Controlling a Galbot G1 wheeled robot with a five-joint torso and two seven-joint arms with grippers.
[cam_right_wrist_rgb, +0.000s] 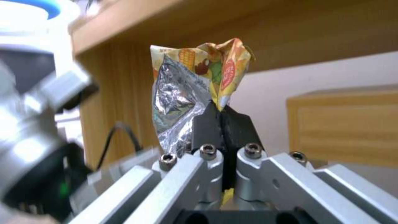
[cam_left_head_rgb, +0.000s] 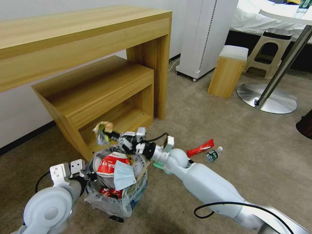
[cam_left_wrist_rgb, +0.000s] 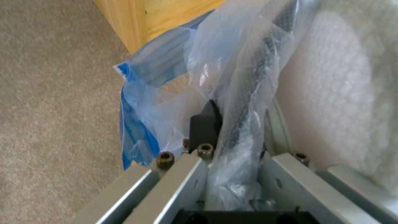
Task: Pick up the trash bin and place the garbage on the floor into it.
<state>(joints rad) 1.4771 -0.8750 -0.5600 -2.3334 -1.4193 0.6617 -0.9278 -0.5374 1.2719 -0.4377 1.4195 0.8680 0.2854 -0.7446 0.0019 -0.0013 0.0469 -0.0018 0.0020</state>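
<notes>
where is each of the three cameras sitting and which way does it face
Head view: from the head, forward and down at the trash bin, held at its rim by the left gripper; both arms show.
Left wrist view: along its fingers, clamped on the bin's plastic liner.
Right wrist view: along the right gripper, pinching a snack wrapper.
Shared: head and right wrist views show that wrapper, above the bin.

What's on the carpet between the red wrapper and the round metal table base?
In the head view, a small bottle lies right beside the red wrapper; past it only bare carpet reaches the table base.
</notes>
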